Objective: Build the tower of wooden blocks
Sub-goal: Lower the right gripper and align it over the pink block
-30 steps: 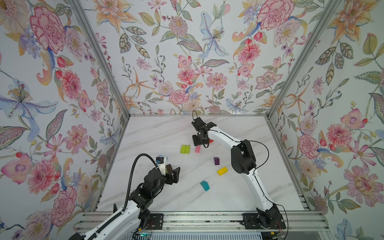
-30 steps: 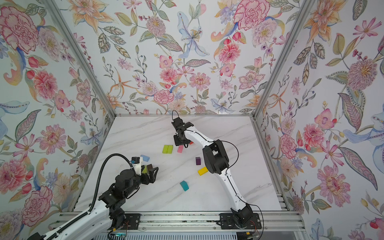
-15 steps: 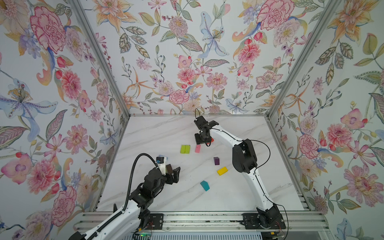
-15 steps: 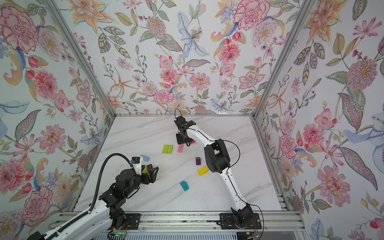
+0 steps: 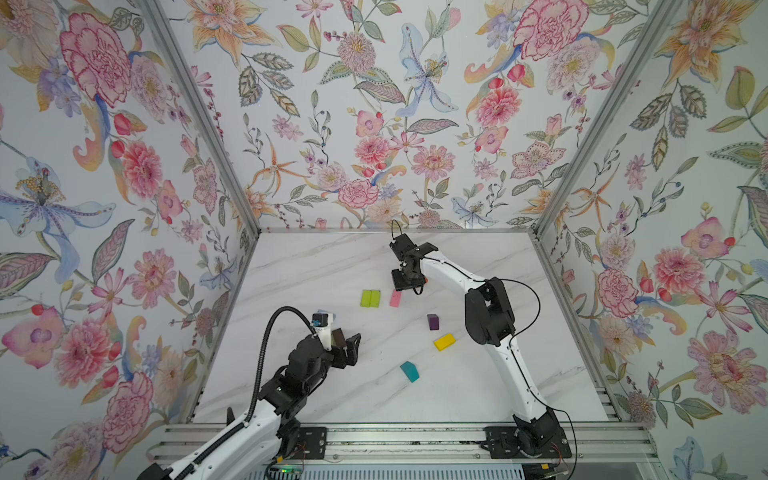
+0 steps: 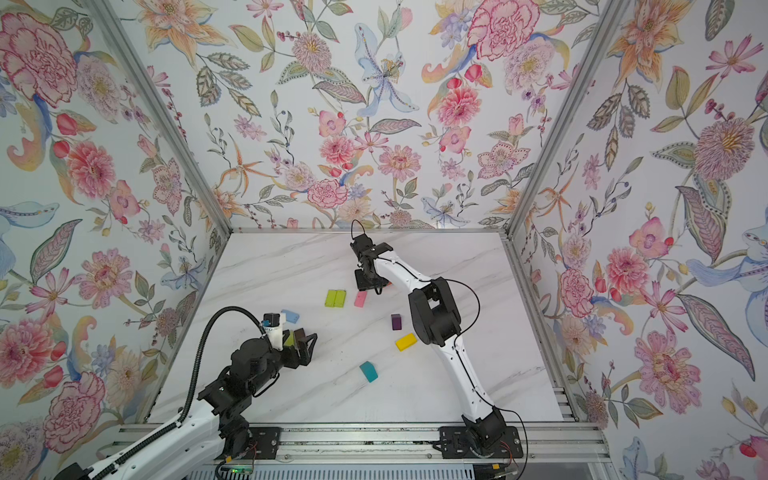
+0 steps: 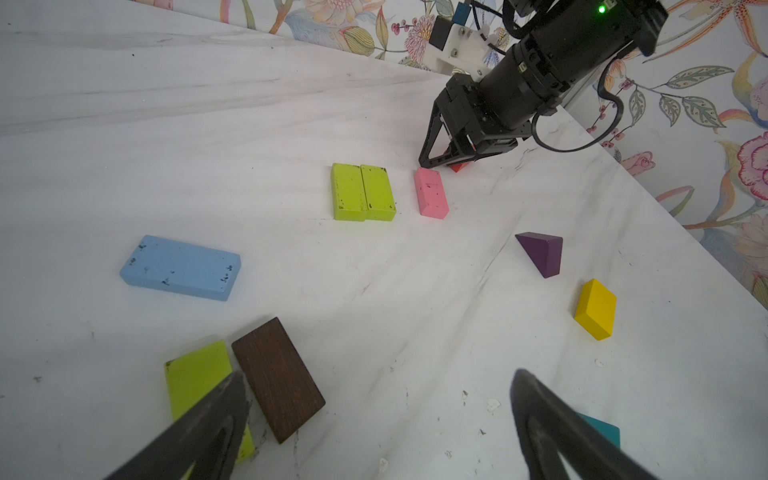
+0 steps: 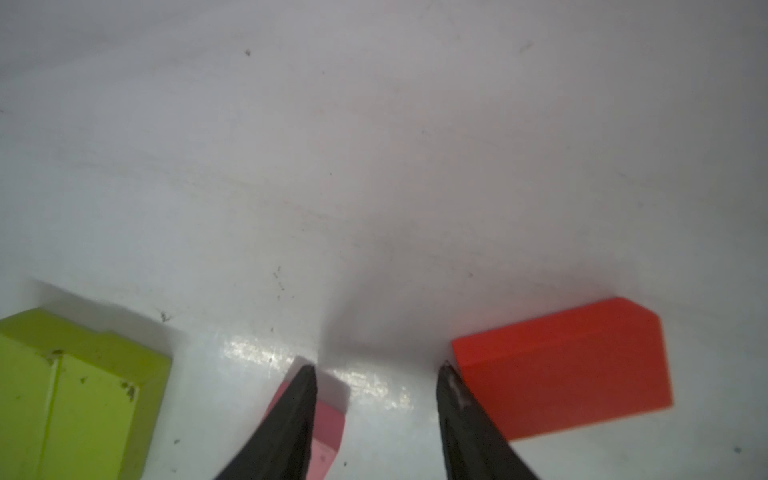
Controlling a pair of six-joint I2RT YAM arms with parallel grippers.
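Wood blocks lie scattered flat on the marble table; no tower is in view. Two lime green blocks (image 5: 370, 298) (image 7: 362, 192) sit side by side, with a pink block (image 5: 395, 298) (image 8: 328, 428) just right of them. My right gripper (image 5: 409, 286) (image 8: 377, 366) is low over the table and open, with bare table between its tips, the pink block by one finger and a red block (image 8: 561, 365) (image 6: 387, 284) by the other. My left gripper (image 5: 351, 349) (image 7: 380, 374) hovers wide open and empty beside a brown block (image 7: 277, 379) and a lime block (image 7: 197, 374).
A light blue block (image 7: 180, 267) (image 6: 290, 316) lies left of centre. A purple wedge (image 5: 433, 321), a yellow block (image 5: 444, 341) and a teal block (image 5: 409, 371) lie between the arms. Flowered walls close in the table on three sides.
The right arm has shifted only slightly over the pink and red blocks. The left arm and all blocks have stayed put.
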